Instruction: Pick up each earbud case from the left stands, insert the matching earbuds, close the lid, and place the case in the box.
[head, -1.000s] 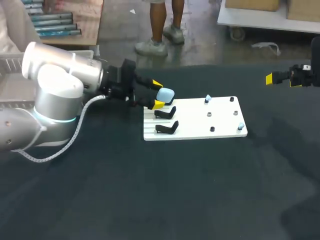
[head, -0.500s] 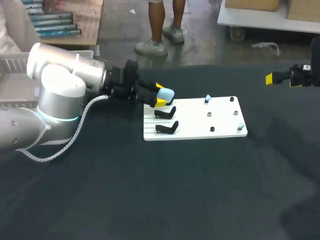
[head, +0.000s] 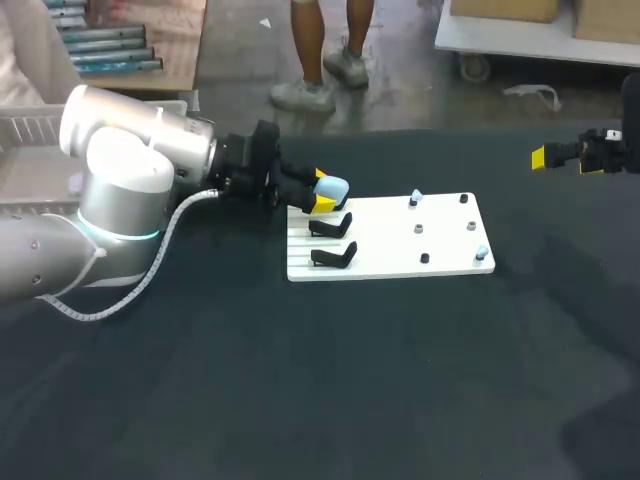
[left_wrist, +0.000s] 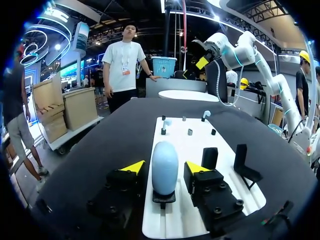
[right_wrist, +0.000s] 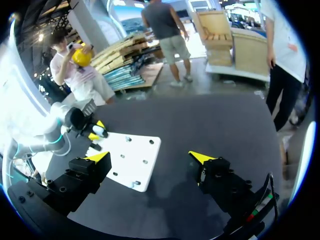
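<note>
A light-blue earbud case (head: 331, 188) (left_wrist: 165, 166) stands upright on the rearmost black stand of a white board (head: 400, 262). My left gripper (head: 320, 191) (left_wrist: 165, 167) straddles it, its yellow fingertips (left_wrist: 133, 166) close on either side with narrow gaps showing, and it is closing. Two more black stands (head: 331, 227) (head: 335, 258) beside it are bare. Small light-blue earbuds (head: 416, 197) (head: 481, 252) sit on the board's pegs further right. My right gripper (head: 545, 157) (right_wrist: 150, 158) hangs wide open and empty over the table's far right edge.
Several small black pegs (head: 421, 229) dot the board's right half. A white slatted crate (head: 25, 140) shows behind my left arm at the far left. Dark tabletop (head: 350, 380) stretches in front of the board.
My left gripper's fingers have drawn in around the earbud case, which still stands on its stand. The right arm has not moved.
</note>
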